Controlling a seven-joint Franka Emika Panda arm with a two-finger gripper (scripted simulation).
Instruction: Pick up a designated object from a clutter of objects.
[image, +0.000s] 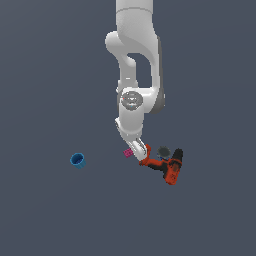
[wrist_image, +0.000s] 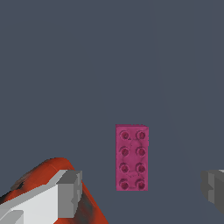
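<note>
Brick (image: 128, 153): mid-scene, just beside drill (image: 167, 167) on exterior view's left. Cup (image: 77, 160): well apart, further left. Gripper (wrist_image: 142, 192) fingers either side of brick, not touching.

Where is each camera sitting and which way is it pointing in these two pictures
Exterior view: off the arm, high above, looking down on the floor; shows the white arm, the gripper, pink brick, drill and blue cup.
Wrist view: on the wrist, facing down past two grey fingertips at the brick between them, drill beside one finger.
Shared: brick, drill, gripper.
</note>
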